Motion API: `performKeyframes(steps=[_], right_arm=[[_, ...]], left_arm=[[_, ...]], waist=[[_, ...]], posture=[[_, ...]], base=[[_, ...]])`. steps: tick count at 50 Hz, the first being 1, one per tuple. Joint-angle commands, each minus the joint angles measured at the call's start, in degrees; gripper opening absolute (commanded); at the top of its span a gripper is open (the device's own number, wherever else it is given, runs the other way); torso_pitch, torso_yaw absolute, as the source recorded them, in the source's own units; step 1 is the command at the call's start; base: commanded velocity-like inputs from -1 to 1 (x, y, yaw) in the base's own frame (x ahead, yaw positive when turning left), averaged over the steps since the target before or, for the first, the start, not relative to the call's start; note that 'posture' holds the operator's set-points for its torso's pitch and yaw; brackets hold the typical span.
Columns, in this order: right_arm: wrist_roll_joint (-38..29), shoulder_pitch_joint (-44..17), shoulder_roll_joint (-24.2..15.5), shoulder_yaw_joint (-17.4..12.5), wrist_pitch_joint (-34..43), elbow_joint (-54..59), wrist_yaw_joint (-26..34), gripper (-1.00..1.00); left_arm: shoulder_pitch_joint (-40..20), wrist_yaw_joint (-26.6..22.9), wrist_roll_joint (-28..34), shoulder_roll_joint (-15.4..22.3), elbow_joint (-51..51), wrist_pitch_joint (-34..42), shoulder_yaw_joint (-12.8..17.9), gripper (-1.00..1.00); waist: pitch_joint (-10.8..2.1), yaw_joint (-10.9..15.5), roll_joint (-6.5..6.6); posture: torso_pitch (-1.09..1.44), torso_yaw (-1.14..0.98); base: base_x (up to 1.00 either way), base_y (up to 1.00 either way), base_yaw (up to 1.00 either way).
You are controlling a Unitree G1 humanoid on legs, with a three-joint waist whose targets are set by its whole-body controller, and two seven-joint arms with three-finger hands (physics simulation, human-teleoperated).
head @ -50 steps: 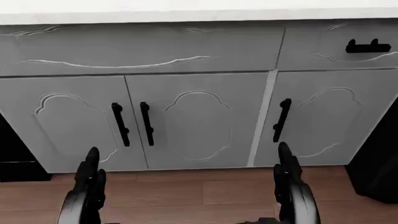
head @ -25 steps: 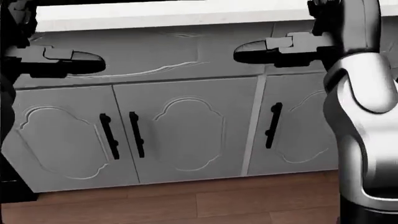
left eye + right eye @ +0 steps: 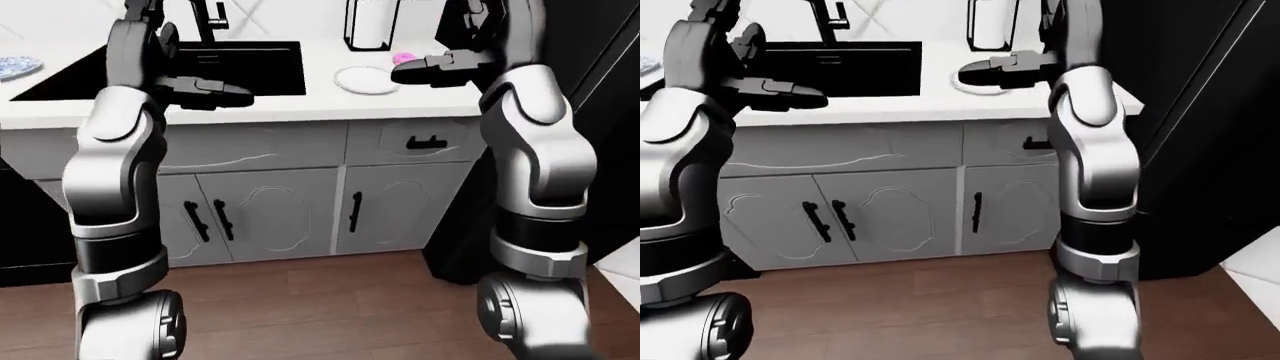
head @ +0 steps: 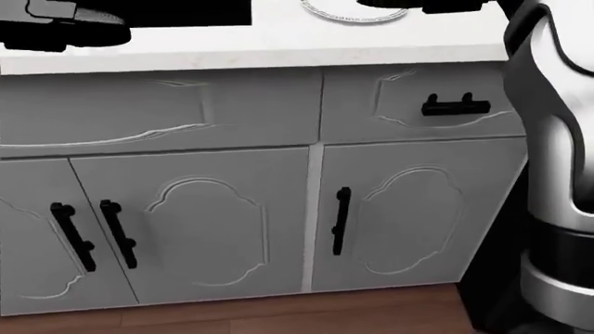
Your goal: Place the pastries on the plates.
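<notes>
Both sets of fingers are raised to tabletop height and hold nothing. On my left hand (image 3: 205, 91) the fingers lie stretched out flat at the rim of the black sink (image 3: 250, 64). My right hand (image 3: 430, 69) reaches over the white tabletop (image 3: 320, 105), fingers extended, just beside 1 white plate (image 3: 365, 79). A pink pastry (image 3: 403, 58) sits above that plate, apart from it.

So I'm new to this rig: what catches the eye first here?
Two big grey arms frame the left-eye view, each robot hand raised at counter height: the left robot hand near the black sink, the right robot hand beside a white plate. A small pink pastry lies past the plate.
</notes>
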Motion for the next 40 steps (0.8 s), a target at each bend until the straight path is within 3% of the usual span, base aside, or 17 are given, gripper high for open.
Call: performKeyframes(steps=[1, 5, 6, 8, 9, 10, 14, 15, 16, 17, 23, 27, 29, 31, 32, 34, 40], right_arm=[[0.28, -1.95, -0.06, -0.01, -2.69, -2.02, -0.06, 1.00], [0.16, -1.14, 0.22, 0.31, -2.61, -2.71, -0.04, 1.00], [0.12, -0.89, 0.41, 0.46, -2.74, -2.80, 0.07, 1.00], [-0.36, -0.47, 0.43, 0.83, -3.01, -2.64, 0.59, 1.00], [-0.55, -0.48, 0.55, 0.77, -3.20, -2.37, 0.67, 1.00], [-0.78, -0.52, 0.75, 0.91, -3.47, -2.10, 0.77, 1.00], [-1.22, -0.19, 1.28, 0.92, -3.95, -1.94, 1.13, 1.00], [-1.39, -0.26, 1.27, 1.02, -3.90, -2.05, 1.19, 1.00], [-1.21, -0.43, 1.40, 0.88, -3.70, -2.29, 1.20, 1.00], [-1.23, -0.38, 1.39, 0.91, -3.63, -2.46, 1.24, 1.00], [-2.33, -0.72, 1.28, 1.91, -3.08, -2.82, 2.82, 1.00], [-2.34, -0.06, 1.92, 1.32, -2.94, -3.39, 3.59, 1.00], [-2.92, -0.09, 1.96, 1.51, -3.52, -2.60, 3.44, 1.00], [-2.29, -0.54, 2.16, 1.19, -4.22, -2.43, 3.79, 1.00], [-2.39, -0.53, 2.17, 1.19, -4.23, -2.39, 3.47, 1.00], [-2.16, -0.39, 2.22, 1.34, -3.60, -3.16, 3.43, 1.00], [-3.24, -0.02, 2.46, 1.72, -5.40, -1.37, 3.45, 1.00]], left_arm=[[-2.00, 1.33, 0.23, 1.20, -2.77, -3.09, 1.51, 1.00], [-1.72, 1.61, 0.25, 2.26, -2.85, -3.39, 1.89, 1.00], [-1.57, 1.72, 0.14, 2.58, -3.09, -3.21, 2.26, 1.00], [-1.28, 1.86, -0.25, 3.08, -3.81, -2.74, 2.57, 1.00], [-1.22, 1.80, -0.28, 3.40, -3.79, -2.73, 2.63, 1.00], [-1.25, 1.85, -0.09, 3.86, -3.53, -3.08, 2.79, 1.00], [-1.07, 1.99, -0.15, 4.87, -3.90, -2.75, 3.20, 1.00], [-1.26, 2.38, 0.28, 5.16, -3.67, -3.43, 3.27, 1.00], [-1.47, 2.22, 0.16, 5.35, -3.62, -3.07, 3.25, 1.00], [-1.52, 2.12, 0.18, 5.47, -3.69, -2.87, 3.17, 1.00], [-1.28, 2.41, -0.11, 5.33, -3.72, -2.59, 3.43, 1.00], [-2.37, 1.97, 0.11, 5.82, -2.26, -2.83, 3.02, 1.00], [-2.55, 1.98, 0.12, 5.82, -2.05, -2.95, 3.11, 1.00], [-2.25, 1.95, 0.22, 5.62, -2.07, -3.26, 2.97, 1.00], [-2.17, 2.07, 0.23, 5.59, -1.97, -3.35, 3.13, 1.00], [-2.08, 1.89, 0.32, 5.74, -2.09, -3.33, 3.06, 1.00], [-1.77, 1.57, 0.51, 5.82, -2.65, -3.13, 3.12, 1.00]], waist=[[-1.41, 0.05, 0.49], [-1.70, -0.41, 2.60], [-2.09, 0.41, 4.88], [0.00, 0.44, 4.27], [-0.31, 1.44, 4.41], [-1.24, 1.87, 3.82], [-0.81, 2.75, 2.32], [-1.61, 2.25, 0.43], [-2.34, 0.37, -3.38], [-1.08, 1.25, -0.72], [-2.28, -0.52, -0.07], [-3.24, -0.36, 1.91], [-3.18, -0.20, 3.86], [-4.12, 0.21, 7.79], [-3.96, 0.67, 4.18], [-3.40, 0.93, 5.86], [-2.79, 0.59, 2.53]], posture=[[0.00, 0.00], [0.00, 0.00], [0.00, 0.00], [0.00, 0.00], [0.00, 0.00], [0.00, 0.00], [0.00, 0.00], [0.00, 0.00], [0.00, 0.00], [0.00, 0.00], [0.00, 0.00], [0.00, 0.00], [0.00, 0.00], [0.00, 0.00], [0.00, 0.00], [0.00, 0.00], [0.00, 0.00]], base=[[0.57, -0.73, 0.00], [0.57, -0.70, 0.00], [0.56, -0.41, 0.00], [0.57, -0.14, 0.00], [0.55, 0.00, 0.00], [0.55, 0.00, 0.00], [0.54, 0.00, 0.00], [0.55, 0.00, 0.00], [0.55, 0.00, 0.00], [0.55, 0.00, 0.00], [0.48, 0.00, 0.00], [0.11, 0.00, 0.00], [0.05, 0.00, 0.03], [0.05, 0.00, 0.12], [0.16, 0.00, 0.51], [0.16, 0.00, 0.50], [0.17, 0.00, 0.49]])
